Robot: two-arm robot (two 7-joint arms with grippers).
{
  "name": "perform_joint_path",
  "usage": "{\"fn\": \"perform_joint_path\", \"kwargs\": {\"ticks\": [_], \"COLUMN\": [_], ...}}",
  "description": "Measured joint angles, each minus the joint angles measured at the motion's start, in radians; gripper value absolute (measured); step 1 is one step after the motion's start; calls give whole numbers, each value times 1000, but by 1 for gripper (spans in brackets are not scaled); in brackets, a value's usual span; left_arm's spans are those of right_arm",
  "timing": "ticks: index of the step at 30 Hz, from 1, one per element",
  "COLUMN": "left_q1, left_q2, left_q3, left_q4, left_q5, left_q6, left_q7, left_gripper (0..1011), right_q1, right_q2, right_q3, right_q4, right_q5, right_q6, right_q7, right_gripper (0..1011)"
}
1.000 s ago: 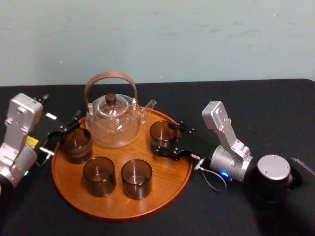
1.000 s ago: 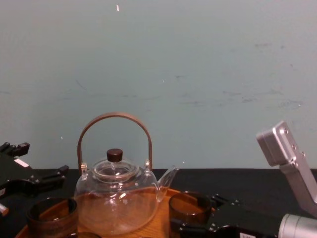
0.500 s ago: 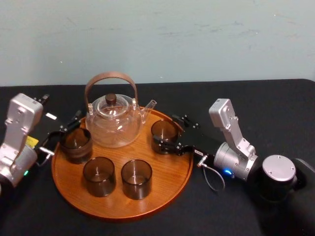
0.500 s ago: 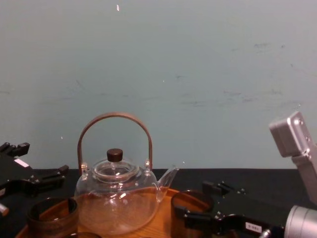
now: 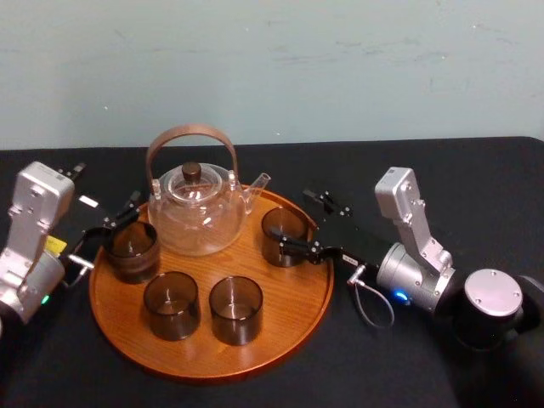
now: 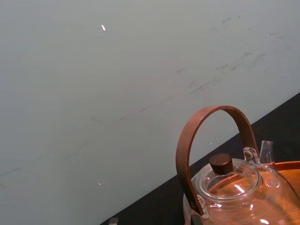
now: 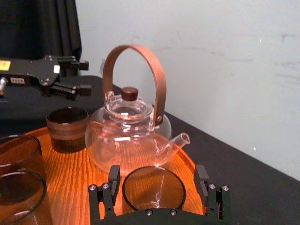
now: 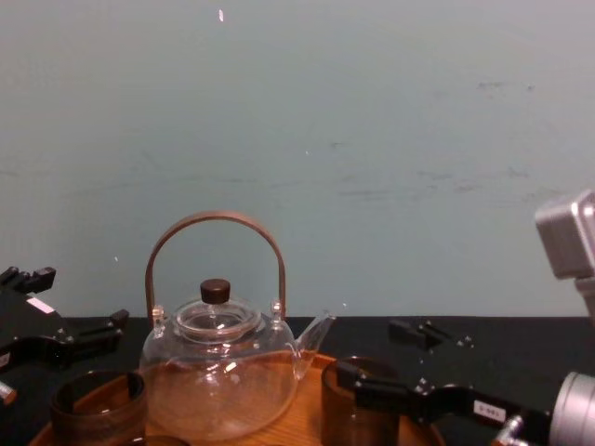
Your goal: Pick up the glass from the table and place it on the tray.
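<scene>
Over the last second the right gripper has slid back toward 3 o'clock. Its arm has drawn away from the tray, and the glass has stayed where it was. We read that as a release: the glass stands upright on the wood at about 2 o'clock on the tray, just beside the teapot spout. We judge the placing done, with only the retreat over the counter left.

The right fingers are spread wide. In the right wrist view they flank the glass with a gap on either side of the rim, gripping nothing. From the head view the nearer finger looks close to the wall, and we cannot rule out a light brush there.

The left gripper waits at the tray's 10 o'clock edge with its fingers apart and empty, beside another glass.
</scene>
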Motion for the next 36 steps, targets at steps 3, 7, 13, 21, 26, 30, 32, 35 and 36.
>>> {"fn": "perform_joint_path", "kwargs": {"ticks": [3, 7, 13, 21, 26, 30, 32, 35, 36], "left_q1": [0, 0, 0, 0, 0, 0, 0, 0, 0], "left_q2": [0, 0, 0, 0, 0, 0, 0, 0, 0], "left_q3": [0, 0, 0, 0, 0, 0, 0, 0, 0], "left_q4": [0, 0, 0, 0, 0, 0, 0, 0, 0], "left_q5": [0, 0, 0, 0, 0, 0, 0, 0, 0], "left_q6": [0, 0, 0, 0, 0, 0, 0, 0, 0], "left_q7": [0, 0, 0, 0, 0, 0, 0, 0, 0], "left_gripper": [1002, 1001, 1001, 1001, 1001, 1001, 1001, 1001, 1001], "right_q1": [-12, -30, -71, -134, -166, -192, -201, -209, -210], "right_q2": [9, 24, 59, 110, 132, 146, 151, 155, 156], "right_q3": [7, 19, 43, 92, 121, 149, 164, 182, 189], "right_q4": [-28, -67, -150, -256, -293, -311, -312, -305, -302], "right_q5": [9, 28, 65, 119, 134, 128, 118, 109, 106], "right_q6": [-3, -4, -8, -17, -21, -22, -22, -22, -22], "right_q7": [2, 9, 15, 9, -13, -54, -75, -97, -103], "right_gripper": [1002, 1002, 1002, 1002, 1002, 1002, 1002, 1002, 1003]}}
